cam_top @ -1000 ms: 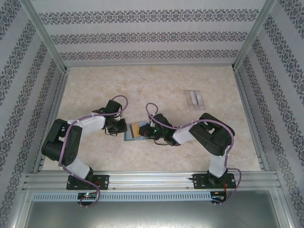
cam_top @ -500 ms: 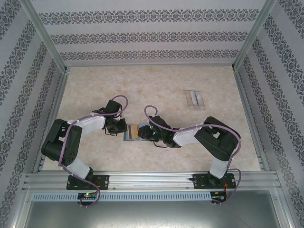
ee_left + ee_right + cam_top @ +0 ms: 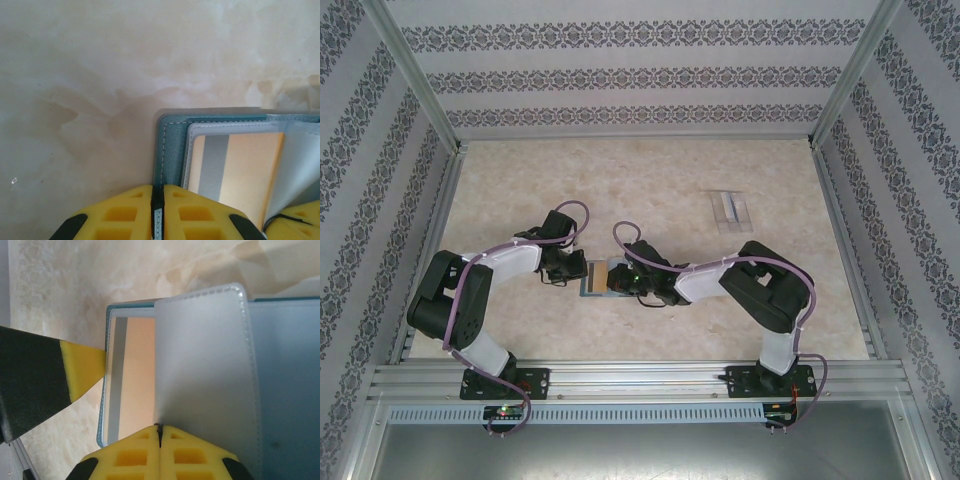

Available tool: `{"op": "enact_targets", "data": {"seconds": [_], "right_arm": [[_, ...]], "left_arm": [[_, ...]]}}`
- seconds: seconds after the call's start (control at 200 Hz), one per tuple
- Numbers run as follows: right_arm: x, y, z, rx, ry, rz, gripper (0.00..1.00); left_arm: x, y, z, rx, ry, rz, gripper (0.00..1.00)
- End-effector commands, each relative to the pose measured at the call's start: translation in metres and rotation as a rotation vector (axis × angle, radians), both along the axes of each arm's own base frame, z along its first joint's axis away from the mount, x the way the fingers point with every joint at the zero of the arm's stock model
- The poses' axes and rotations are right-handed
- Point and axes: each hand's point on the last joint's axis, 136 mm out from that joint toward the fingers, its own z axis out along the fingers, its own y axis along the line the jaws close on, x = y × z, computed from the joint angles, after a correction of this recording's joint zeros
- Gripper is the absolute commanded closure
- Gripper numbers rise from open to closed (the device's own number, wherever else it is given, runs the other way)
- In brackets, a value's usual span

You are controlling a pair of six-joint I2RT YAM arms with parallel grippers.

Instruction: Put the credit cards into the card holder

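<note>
The teal card holder (image 3: 594, 279) lies open on the worktop (image 3: 650, 180) between the 2 arms. The left end effector (image 3: 157, 212) is pressed together on the edge of its cover. The right end effector (image 3: 159, 440) pinches a frosted sleeve (image 3: 200, 370) of the holder. 1 tan credit card (image 3: 245, 175) with a grey stripe sits in a clear pocket. A clear plastic stand (image 3: 730, 208) stands well apart.
</note>
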Motion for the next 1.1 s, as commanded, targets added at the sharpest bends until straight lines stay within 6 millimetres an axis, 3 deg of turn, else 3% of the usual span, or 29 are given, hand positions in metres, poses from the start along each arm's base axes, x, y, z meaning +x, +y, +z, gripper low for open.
{"op": "enact_targets", "data": {"seconds": [0.0,0.14,0.31,0.585,0.889,1.094], "right_arm": [[-0.009,0.008,-0.012,-0.044,0.012,0.057,0.94],[-0.011,0.014,-0.007,-0.021,0.018,0.076,0.95],[-0.009,0.002,0.005,-0.060,-0.033,0.080,0.92],[-0.012,-0.029,0.037,-0.146,-0.125,0.063,0.74],[-0.022,-0.056,0.009,-0.262,-0.056,0.000,0.56],[-0.023,-0.062,-0.002,-0.301,-0.032,-0.016,0.53]], "left_arm": [[-0.008,-0.012,-0.018,-0.036,0.037,-0.022,0.87],[-0.009,-0.012,-0.016,-0.044,0.030,-0.014,0.86],[-0.008,-0.009,-0.009,-0.028,0.018,-0.016,0.81],[-0.003,-0.006,0.006,-0.023,-0.030,-0.010,0.74],[-0.009,-0.006,0.002,-0.028,-0.018,-0.018,0.74],[-0.011,-0.007,-0.001,-0.028,-0.011,-0.028,0.74]]}}
